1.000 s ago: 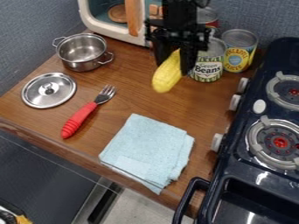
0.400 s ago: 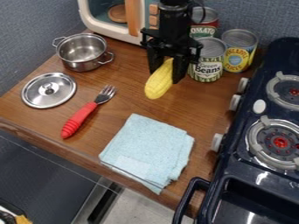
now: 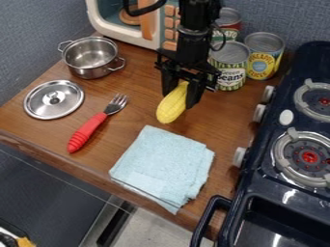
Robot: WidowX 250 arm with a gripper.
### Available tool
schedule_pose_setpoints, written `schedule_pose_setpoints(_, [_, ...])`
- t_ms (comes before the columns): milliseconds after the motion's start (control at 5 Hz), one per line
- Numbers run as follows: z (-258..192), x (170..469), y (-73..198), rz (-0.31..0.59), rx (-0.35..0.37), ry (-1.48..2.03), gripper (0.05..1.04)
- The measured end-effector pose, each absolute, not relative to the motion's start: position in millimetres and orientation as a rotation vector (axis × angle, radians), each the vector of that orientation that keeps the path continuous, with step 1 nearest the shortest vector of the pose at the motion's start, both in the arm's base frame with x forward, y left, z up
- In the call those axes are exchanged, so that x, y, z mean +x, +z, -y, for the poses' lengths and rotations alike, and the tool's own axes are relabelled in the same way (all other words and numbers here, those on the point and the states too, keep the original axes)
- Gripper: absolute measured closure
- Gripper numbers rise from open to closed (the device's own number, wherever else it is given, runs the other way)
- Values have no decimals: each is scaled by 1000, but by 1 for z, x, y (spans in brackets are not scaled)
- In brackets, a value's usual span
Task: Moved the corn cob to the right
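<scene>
The black gripper [image 3: 180,98] hangs over the middle of the wooden counter, shut on the yellow corn cob [image 3: 171,104]. One finger is at each side of the cob's upper end, which is partly hidden between them. The cob's rounded lower end sticks out toward the front left, just behind the folded cloth. Whether its underside touches the counter, I cannot tell.
A light blue cloth [image 3: 163,166] lies in front of the cob. To the left are a red-handled fork [image 3: 88,131], a lid [image 3: 54,100] and a metal pot [image 3: 92,55]. Cans [image 3: 230,65] stand behind right, and a stove [image 3: 290,193] is at right.
The gripper has come down and slightly left, away from the cans, and the corn cob has moved with it toward the cloth.
</scene>
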State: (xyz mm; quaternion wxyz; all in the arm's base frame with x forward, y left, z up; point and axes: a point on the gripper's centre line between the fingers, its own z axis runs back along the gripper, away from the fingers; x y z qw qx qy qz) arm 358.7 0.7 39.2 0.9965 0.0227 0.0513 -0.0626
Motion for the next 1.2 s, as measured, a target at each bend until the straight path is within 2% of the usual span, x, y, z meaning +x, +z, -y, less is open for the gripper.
schedule_pose_setpoints(600, [-11,360,28,-103,2,-98,488])
schedule_pose_setpoints(800, [-15,358,28,-117,30,-97,417])
schedule_pose_setpoints(1000, [-14,359,28,-114,27,-95,130])
schedule_pose_setpoints(1200, [-15,359,28,-116,29,-103,78])
